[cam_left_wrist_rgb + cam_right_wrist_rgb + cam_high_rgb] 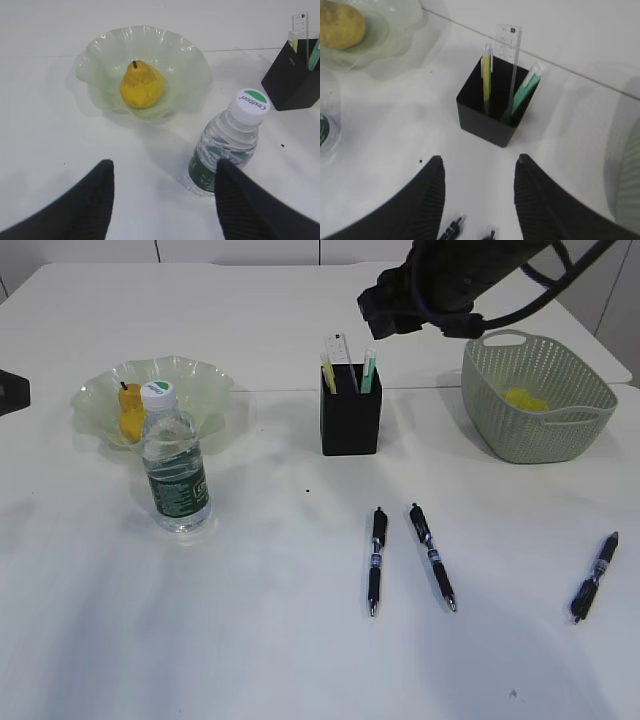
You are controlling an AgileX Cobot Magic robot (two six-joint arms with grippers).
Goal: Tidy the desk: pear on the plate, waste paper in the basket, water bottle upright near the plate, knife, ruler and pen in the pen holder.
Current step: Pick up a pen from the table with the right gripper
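A yellow pear (141,85) lies in the wavy green glass plate (185,60). The water bottle (176,470) stands upright just in front of the plate. My left gripper (164,170) hovers open beside it, with nothing between the fingers. The black pen holder (350,420) holds a clear ruler (507,47), a slim yellow item (486,75) and a green one (525,92); I cannot tell which is the knife. My right gripper (479,161) hangs open and empty above the table in front of the holder. Three black pens (376,560) (432,555) (595,577) lie on the table. Yellow waste paper (523,398) sits in the basket (590,370).
The right arm (440,280) reaches in from the back right, above the holder. The table is white, with a seam line running behind the plate and the holder. The third pen lies close to the right edge of the exterior view.
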